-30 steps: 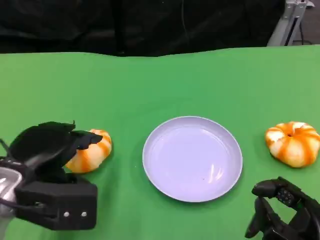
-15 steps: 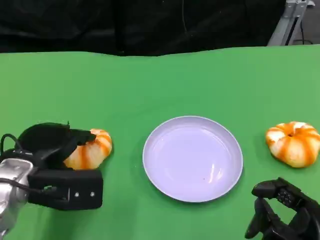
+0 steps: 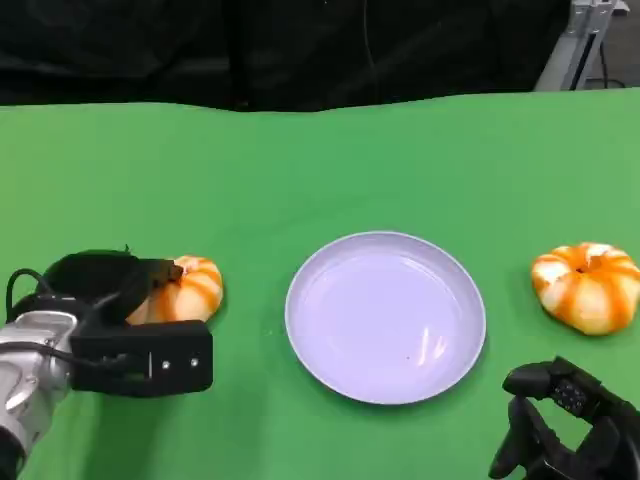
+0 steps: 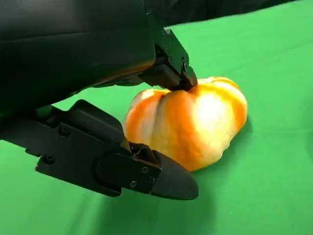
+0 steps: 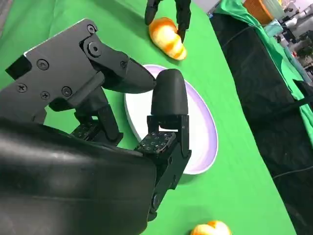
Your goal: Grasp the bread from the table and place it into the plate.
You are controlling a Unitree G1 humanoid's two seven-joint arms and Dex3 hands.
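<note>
Left hand [image 3: 110, 300] sits at the bread [image 3: 180, 293] on the green worktop [image 3: 320, 170], left of the plate [image 3: 385, 316]; its fingers [image 4: 168, 71] touch the top and near side of the bread, but I cannot tell whether they actually grip it. Right hand [image 3: 565, 425] hangs low near the plate's right edge, fingers nearly closed, holding nothing. A second orange-and-white bread [image 3: 587, 287] lies right of the plate, apart from it.

Two round orange-and-white ribbed bread rolls on green table, left bread [image 3: 188, 290] just left of plate, partly covered by left hand [image 3: 100, 285] with fingers touching its top and side, right bread [image 3: 587, 287] right of plate, untouched, pale lilac plate [image 3: 385, 318] centre, upright, nothing in it
</note>
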